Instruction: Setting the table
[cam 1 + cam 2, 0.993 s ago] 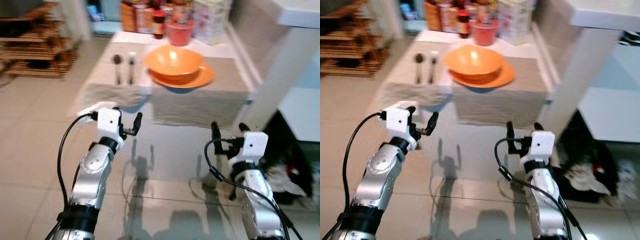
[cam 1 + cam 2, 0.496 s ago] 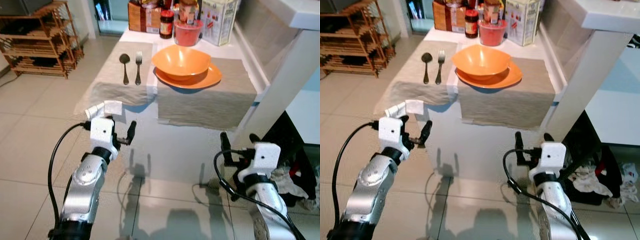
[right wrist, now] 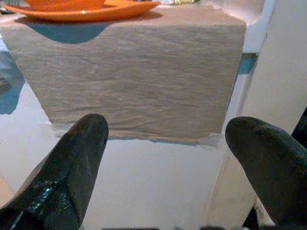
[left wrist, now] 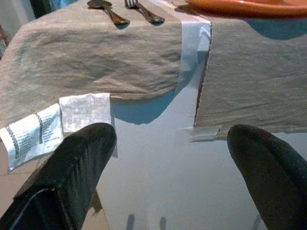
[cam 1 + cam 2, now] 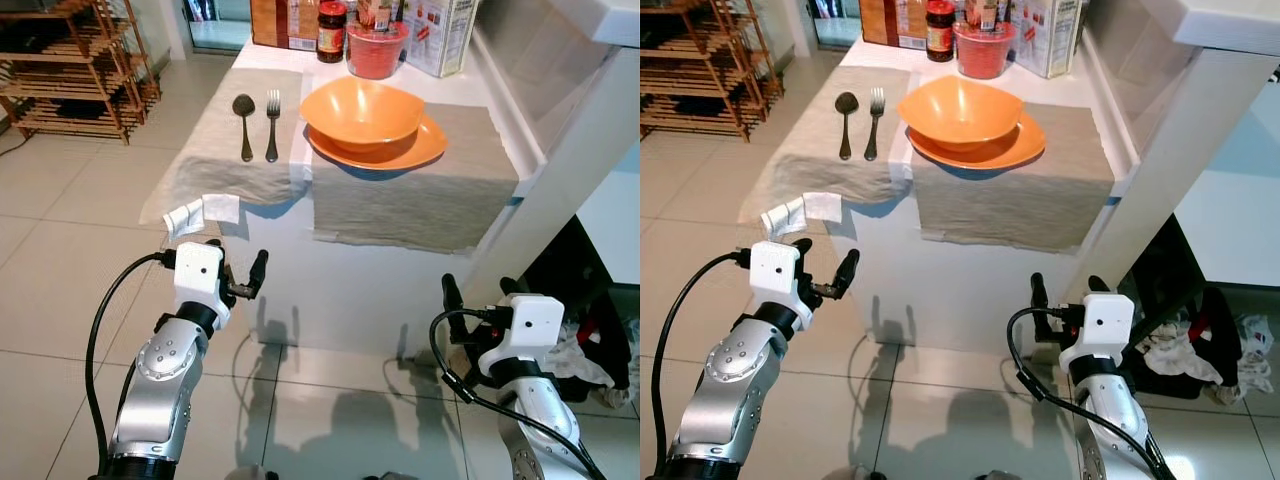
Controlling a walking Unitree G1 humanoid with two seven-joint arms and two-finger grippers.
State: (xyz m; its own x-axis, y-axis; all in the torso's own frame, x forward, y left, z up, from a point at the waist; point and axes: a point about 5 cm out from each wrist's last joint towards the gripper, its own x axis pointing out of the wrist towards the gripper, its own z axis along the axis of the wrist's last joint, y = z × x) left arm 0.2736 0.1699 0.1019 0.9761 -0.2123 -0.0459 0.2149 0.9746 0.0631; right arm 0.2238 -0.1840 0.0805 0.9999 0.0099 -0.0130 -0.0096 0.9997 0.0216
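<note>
Rack (image 5: 70, 60): wooden, far left, on the tiled floor.
Left hand (image 5: 238, 277): fingers apart, holding nothing, low in front of the table's near end.
Tag (image 5: 200, 212): white, hanging off the left mat's near edge.
Left mat (image 5: 225, 150): grey cloth draping over the table (image 5: 370, 290) edge.
Spoon (image 5: 244, 123): on the left mat, fork (image 5: 272, 122) just beside it.
Bowl (image 5: 362, 113): orange, sitting in an orange plate (image 5: 420, 150) on the right mat (image 5: 440, 190).
Right hand (image 5: 474, 296): fingers apart, empty, below the table's right corner.
</note>
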